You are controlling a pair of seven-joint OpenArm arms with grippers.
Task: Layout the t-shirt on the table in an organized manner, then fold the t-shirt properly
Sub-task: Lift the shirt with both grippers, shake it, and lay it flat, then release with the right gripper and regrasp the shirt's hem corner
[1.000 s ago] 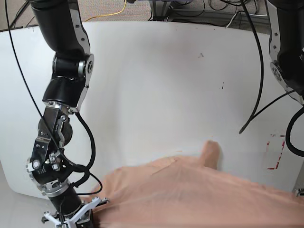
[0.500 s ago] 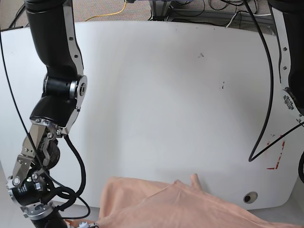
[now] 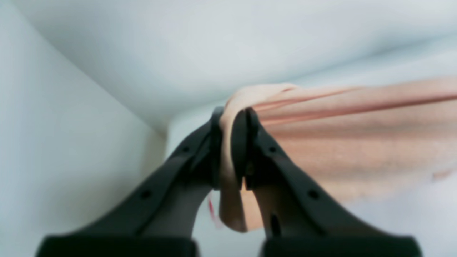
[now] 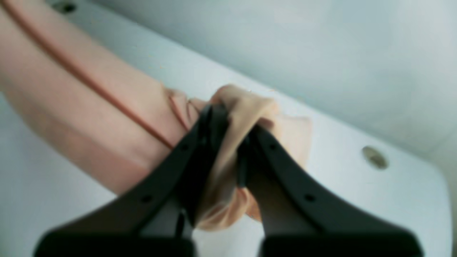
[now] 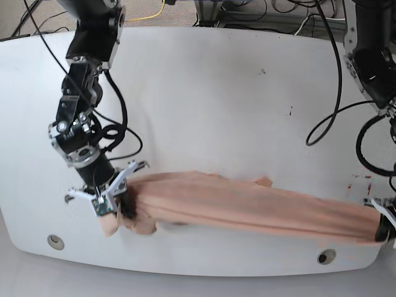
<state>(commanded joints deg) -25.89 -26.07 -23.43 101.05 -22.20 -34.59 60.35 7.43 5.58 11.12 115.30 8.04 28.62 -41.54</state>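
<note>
Reaching low over the table (image 5: 204,93), our right gripper (image 5: 122,201) pinches one bunched end of the t-shirt (image 5: 247,204), its forearm angled down from the far edge. Our left gripper (image 3: 234,142) clamps the other end at the table's opposite side, beside a red mark (image 5: 359,182). Between both grippers the t-shirt stretches as a wrinkled band along the table's near edge. Round holes (image 5: 55,240) sit near the table's front corners. We can read no writing.
</note>
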